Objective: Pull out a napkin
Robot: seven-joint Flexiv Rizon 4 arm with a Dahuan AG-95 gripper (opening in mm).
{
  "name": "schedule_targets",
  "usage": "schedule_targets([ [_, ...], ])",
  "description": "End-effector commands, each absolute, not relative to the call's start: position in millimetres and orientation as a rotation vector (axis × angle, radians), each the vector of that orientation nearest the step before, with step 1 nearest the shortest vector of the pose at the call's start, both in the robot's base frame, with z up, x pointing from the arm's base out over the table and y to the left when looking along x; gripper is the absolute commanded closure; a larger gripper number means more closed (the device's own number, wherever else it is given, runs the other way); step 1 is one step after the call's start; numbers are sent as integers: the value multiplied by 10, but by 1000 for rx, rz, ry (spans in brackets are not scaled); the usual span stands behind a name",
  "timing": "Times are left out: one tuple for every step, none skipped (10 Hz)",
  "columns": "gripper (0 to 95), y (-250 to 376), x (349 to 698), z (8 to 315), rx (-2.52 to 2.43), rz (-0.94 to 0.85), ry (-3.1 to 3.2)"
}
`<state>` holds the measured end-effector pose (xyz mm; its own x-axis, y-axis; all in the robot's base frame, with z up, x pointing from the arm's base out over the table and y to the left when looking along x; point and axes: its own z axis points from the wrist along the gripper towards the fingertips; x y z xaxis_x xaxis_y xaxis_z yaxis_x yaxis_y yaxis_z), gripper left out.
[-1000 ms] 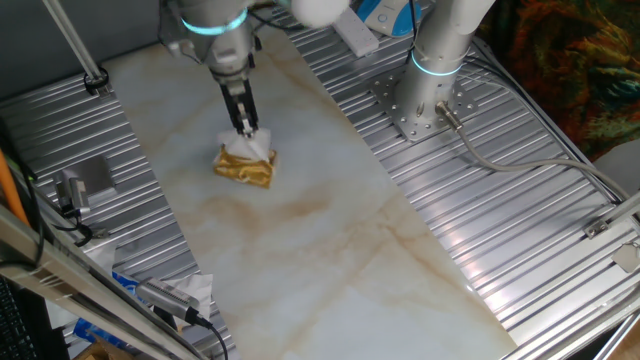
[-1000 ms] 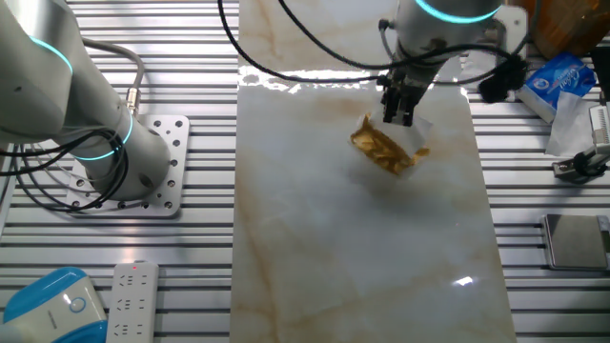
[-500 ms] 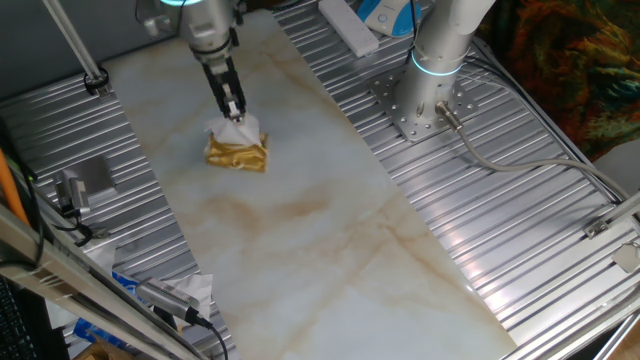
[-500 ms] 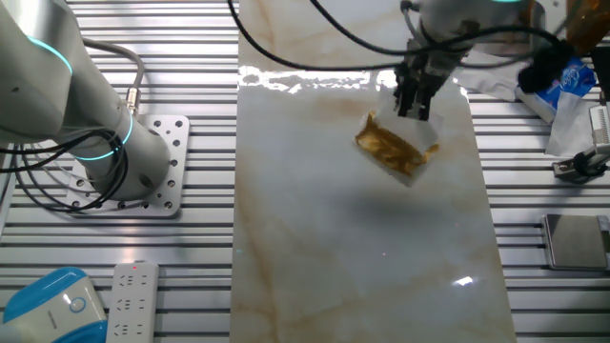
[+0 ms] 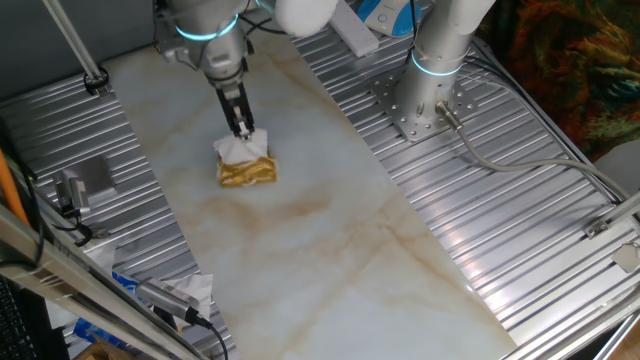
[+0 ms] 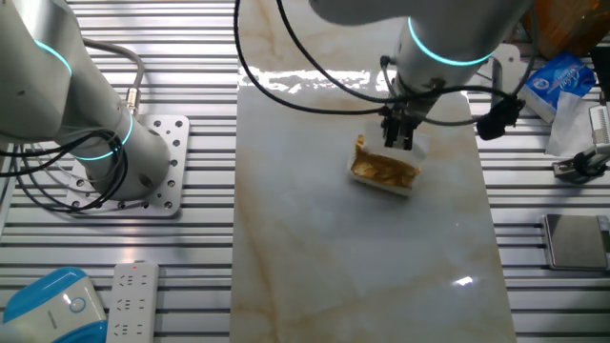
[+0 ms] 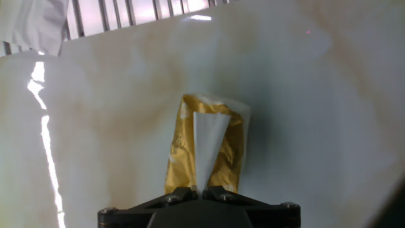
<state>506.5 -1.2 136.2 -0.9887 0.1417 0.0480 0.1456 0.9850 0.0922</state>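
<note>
A shiny gold wrinkled packet [image 5: 247, 172] hangs above the marble slab [image 5: 300, 230]; it also shows in the other fixed view [image 6: 383, 171] and in the hand view [image 7: 180, 158]. A white napkin [image 7: 209, 142] rises from the packet as a stretched cone toward my fingers; it shows too in one fixed view [image 5: 243, 148] and in the other fixed view [image 6: 412, 146]. My gripper [image 5: 241, 128] is just above the packet, shut on the napkin's upper end. It also shows from the other side [image 6: 397, 141] and in the hand view [image 7: 202, 190]. The packet looks slightly lifted.
A second robot arm's base [image 5: 425, 95] stands on the ribbed metal table [image 5: 520, 230] to the right. A white paper wad with blue items [image 5: 170, 295] lies at the front left. A blue tissue pack [image 6: 558, 81] and a power strip lie off the slab.
My gripper, still holding the napkin, has come down slightly. The gold packet has moved with it and turned.
</note>
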Motion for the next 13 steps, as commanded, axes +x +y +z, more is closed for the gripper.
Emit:
schedule_targets([
  [950,1,5035,1419,-222,-146,-3105],
  [950,46,5000,1640,-212,-141,-3127],
  [950,119,5016,2071,-245,-131,-3084],
  [950,149,5176,2396,-251,-76,-3024],
  [950,118,5271,2355,-237,-84,-3026],
  [950,72,5320,2271,-225,-98,-3024],
  [950,12,5332,2161,-204,-108,-3033],
  [950,-27,5300,2069,-190,-114,-3039],
  [950,-56,5222,1819,-190,-147,-3059],
  [950,-41,5158,1599,-203,-146,-3075],
  [950,-24,5115,1399,-198,-137,-3087],
  [950,-9,5080,1319,-187,-140,-3093],
  [950,3,5073,1354,-178,-108,-3100],
])
